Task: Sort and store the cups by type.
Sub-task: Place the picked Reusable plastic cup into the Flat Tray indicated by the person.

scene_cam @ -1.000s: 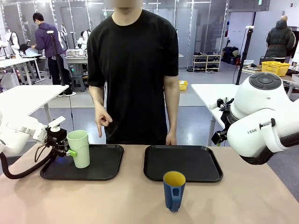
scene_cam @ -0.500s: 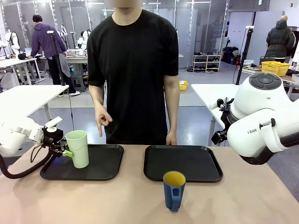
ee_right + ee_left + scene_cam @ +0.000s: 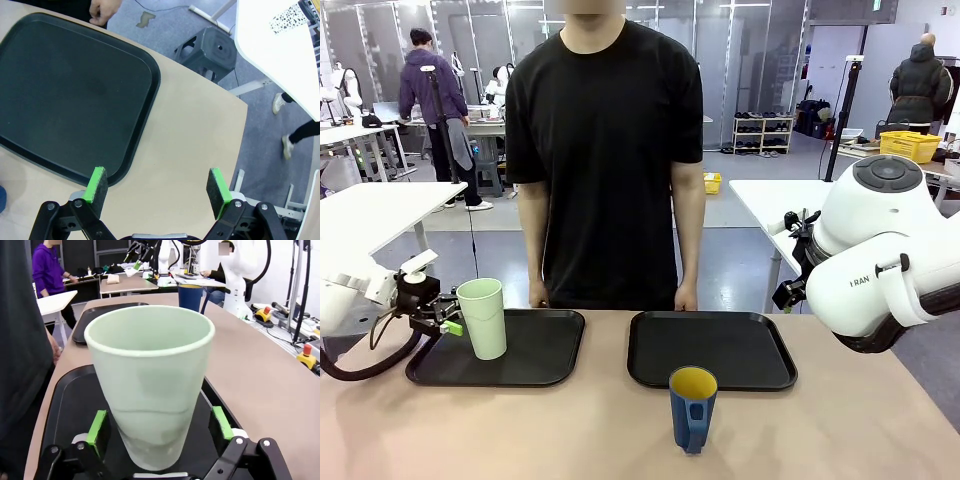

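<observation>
**Left pincer** (image 3: 159, 424): jaws apart. The green pads (image 3: 97, 426) flank the tumbler (image 3: 150, 385), with a thin gap on each side (no contact seen). The tumbler stands upright between the fingers, its base on the left tray (image 3: 65, 405).

**Mug** (image 3: 692, 408): upright on the bare table (image 3: 570, 430), well beyond the tumbler as seen from the left pincer, and clear of both trays.

**Right pincer** (image 3: 157, 184): jaws wide apart and holding nothing, looking down on the table. The right tray (image 3: 65, 90) lies ahead of it, and the tray's near rim passes under one pad. A person's hand (image 3: 105, 10) is at that tray's far rim.
</observation>
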Motion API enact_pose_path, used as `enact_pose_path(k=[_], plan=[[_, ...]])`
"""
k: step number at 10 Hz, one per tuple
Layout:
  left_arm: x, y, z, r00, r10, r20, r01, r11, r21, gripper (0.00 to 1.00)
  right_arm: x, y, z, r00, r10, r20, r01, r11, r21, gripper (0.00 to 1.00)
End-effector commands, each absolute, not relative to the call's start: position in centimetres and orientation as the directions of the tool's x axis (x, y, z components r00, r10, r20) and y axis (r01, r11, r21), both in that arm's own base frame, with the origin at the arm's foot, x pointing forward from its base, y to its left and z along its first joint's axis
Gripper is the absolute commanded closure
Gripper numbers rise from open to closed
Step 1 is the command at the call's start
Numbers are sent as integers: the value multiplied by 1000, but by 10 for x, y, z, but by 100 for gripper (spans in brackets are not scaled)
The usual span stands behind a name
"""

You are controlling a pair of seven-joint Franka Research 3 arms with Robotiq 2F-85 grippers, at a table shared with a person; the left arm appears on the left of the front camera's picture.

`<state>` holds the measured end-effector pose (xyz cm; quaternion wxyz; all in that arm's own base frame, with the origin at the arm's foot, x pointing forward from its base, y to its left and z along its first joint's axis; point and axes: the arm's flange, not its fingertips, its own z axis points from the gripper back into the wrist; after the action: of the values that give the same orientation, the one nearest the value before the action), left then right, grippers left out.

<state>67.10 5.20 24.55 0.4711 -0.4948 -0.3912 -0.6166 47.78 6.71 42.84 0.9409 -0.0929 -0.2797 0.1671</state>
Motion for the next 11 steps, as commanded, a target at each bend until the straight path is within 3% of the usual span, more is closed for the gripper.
enact_pose_path(k=[1,8,11], plan=[[658,63,252,-43,-192,980,976,-217,0,0,479,67,427,785,378,492,-267,922,-282,0],[572,118,304,-82,-256,963,996,-45,73,0,479,67,427,785,378,492,-267,922,-282,0],[540,114,329,5,-408,913,996,80,30,0,479,67,427,785,378,492,-267,922,-282,0]])
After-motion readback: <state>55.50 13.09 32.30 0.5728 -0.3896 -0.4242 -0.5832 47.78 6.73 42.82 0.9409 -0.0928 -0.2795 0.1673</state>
